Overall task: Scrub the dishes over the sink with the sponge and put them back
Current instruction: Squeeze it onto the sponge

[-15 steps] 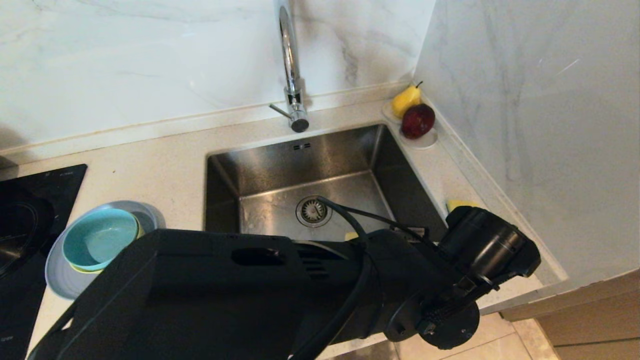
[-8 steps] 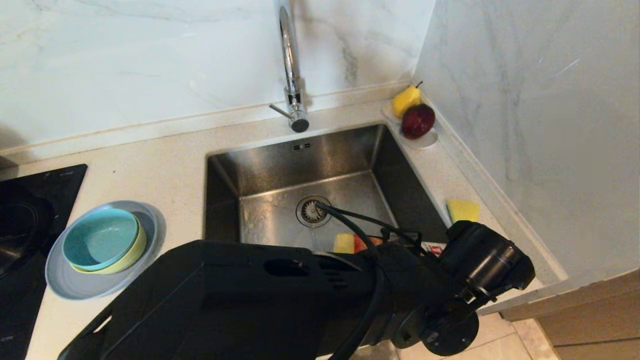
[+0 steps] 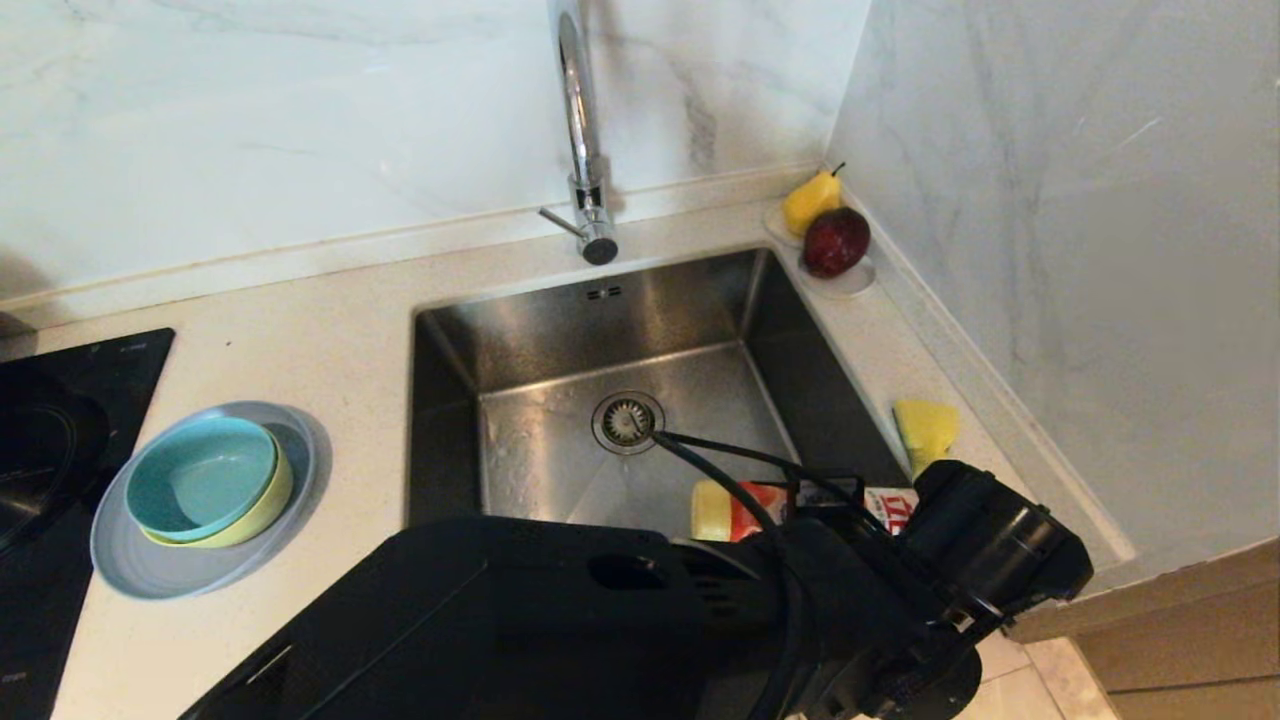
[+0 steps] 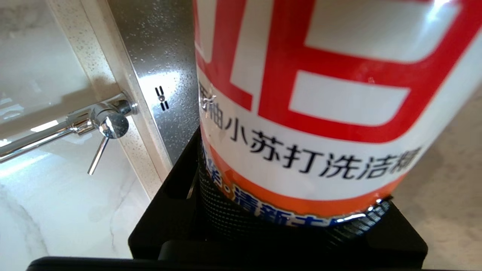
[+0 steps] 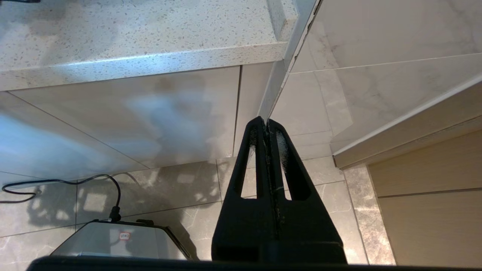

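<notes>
Your left gripper (image 4: 286,229) grips a detergent bottle (image 3: 735,510) lying level over the sink (image 3: 560,420) at its 5 o'clock corner. The sponge (image 3: 925,430) sits at the sink's 3 o'clock, the dishes (image 3: 200,495) at 9. Your right gripper (image 5: 266,130) hangs closed, parked below the counter (image 3: 330,340).

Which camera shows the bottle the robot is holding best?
The left wrist view: the dish soap bottle fills it, label readable, clamped in the left pincer. The head view shows only its yellow cap end and parts of the label behind the arm; the right wrist view, nothing.
</notes>
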Controlling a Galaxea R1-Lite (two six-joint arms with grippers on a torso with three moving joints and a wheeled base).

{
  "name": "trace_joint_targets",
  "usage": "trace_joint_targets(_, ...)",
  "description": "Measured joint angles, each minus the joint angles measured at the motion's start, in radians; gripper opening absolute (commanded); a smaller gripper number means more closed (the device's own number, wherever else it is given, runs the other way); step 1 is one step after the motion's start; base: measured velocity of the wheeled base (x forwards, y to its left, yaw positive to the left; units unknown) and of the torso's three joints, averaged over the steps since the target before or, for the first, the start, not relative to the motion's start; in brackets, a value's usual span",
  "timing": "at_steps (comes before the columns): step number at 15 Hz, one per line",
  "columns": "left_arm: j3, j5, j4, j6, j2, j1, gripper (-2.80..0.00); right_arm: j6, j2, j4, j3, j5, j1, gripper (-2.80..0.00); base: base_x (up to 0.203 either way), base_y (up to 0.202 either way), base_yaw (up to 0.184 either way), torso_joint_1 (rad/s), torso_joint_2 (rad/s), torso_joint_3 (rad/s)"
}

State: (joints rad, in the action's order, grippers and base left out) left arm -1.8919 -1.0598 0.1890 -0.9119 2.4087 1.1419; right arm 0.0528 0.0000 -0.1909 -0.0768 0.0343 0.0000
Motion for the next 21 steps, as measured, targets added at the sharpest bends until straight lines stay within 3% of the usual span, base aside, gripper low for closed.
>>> trace_joint_targets(5,0.0,-0.058,-0.005,0.0,0.01,0.01,-2.8,0.0,0.0,0.0,0.0,0.0,0.0,-2.8,0.0,0.0,0.0,0.0,0.0,0.0)
trace_joint_targets(12,0.0,-0.083,-0.006,-0.003,0.026,0.014,-2.8,0.0,0.0,0.0,0.0,-0.001,0.0,-2.8,0.0,0.0,0.0,0.0,0.0,0.0)
trace_joint_targets(21,-0.001,-0.088,-0.151,0.0,0.06,0.017,-2.8,0.0,0.0,0.0,0.0,-0.001,0.0,-2.8,0.0,0.0,0.0,0.0,0.0,0.0)
